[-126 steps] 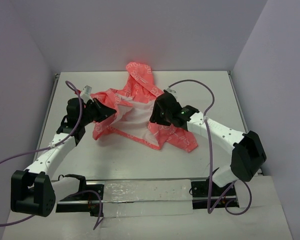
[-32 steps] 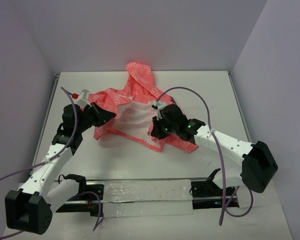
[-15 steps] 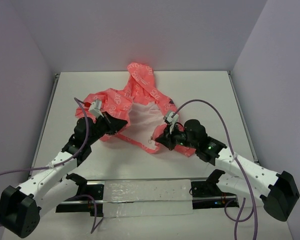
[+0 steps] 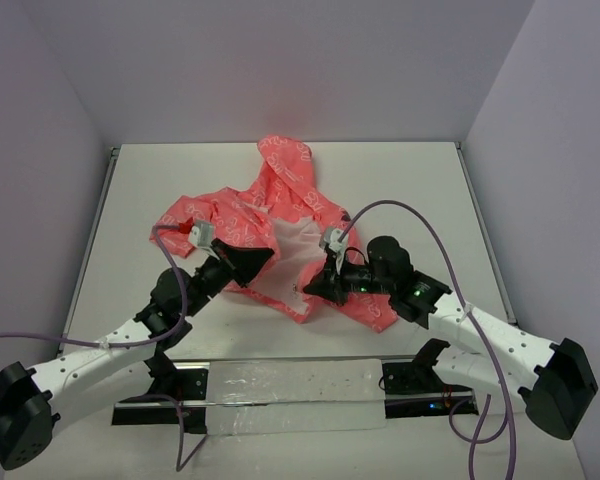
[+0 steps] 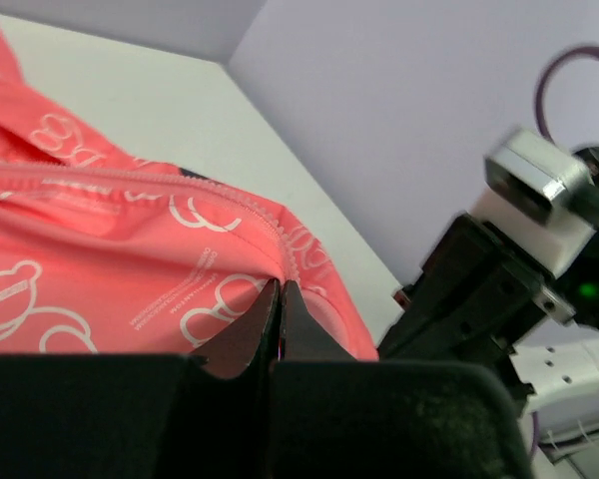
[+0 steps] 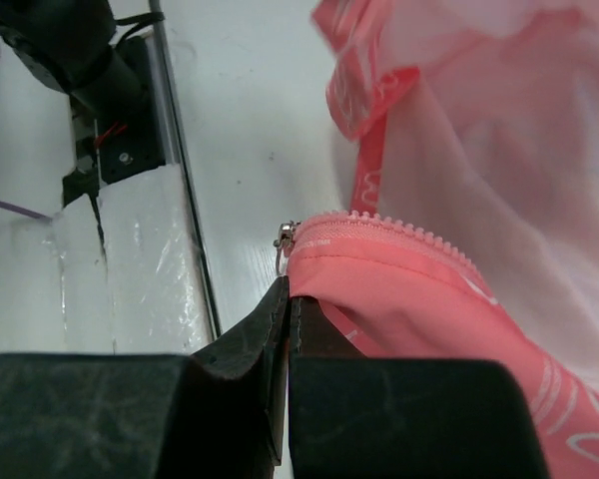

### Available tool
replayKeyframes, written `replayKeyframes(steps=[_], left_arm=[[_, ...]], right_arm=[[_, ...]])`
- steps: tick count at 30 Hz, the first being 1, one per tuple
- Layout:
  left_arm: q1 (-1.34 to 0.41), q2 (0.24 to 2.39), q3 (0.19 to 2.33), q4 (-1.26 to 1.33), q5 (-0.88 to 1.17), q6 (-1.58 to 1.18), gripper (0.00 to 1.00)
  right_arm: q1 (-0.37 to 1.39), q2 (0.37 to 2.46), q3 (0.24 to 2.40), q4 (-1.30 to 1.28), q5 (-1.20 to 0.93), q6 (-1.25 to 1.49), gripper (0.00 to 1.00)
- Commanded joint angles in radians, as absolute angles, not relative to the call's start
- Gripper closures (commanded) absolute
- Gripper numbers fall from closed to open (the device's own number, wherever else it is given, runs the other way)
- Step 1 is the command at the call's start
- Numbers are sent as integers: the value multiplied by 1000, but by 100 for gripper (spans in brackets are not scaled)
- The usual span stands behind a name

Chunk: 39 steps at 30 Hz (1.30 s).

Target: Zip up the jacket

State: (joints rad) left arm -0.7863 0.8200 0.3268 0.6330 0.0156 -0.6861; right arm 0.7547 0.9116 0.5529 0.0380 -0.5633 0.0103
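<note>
Coral-pink hooded fabric jacket (image 4: 280,190) lies open, pale lining up, mid white table (image 4: 420,190). Left gripper (image 4: 258,258) pinches one front edge; right gripper (image 4: 310,290) is clamped on the toothed edge beside a small metal slider (image 6: 283,238).

Bright, even light is falling from above, washing out the white counter (image 4: 400,180) toward its far edge. The jacket (image 4: 280,165) is glowing oversaturated there, casting soft shadows. Both wrist views are blurring in their dark near foreground.
</note>
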Motion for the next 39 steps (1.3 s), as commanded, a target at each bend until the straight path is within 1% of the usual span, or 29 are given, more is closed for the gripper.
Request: replayKeyframes(steps=[1, 5, 8, 18, 28, 39], left_arm=[[-884, 801, 255, 900, -91, -597, 100], [-902, 811, 214, 1004, -82, -561, 100], [-902, 807, 207, 1029, -65, -554, 100], [-902, 806, 170, 1072, -8, -554, 100], [-902, 804, 165, 1044, 43, -533, 100], [-902, 773, 101, 1120, 92, -529, 100]], right_arm=[[756, 941, 686, -19, -669, -62, 100], [748, 965, 720, -62, -704, -58, 100], [744, 979, 742, -97, -721, -59, 100], [744, 988, 732, -65, -759, -52, 100], [742, 1027, 791, -57, -767, -47, 100], [736, 1042, 813, -53, -774, -61, 100]])
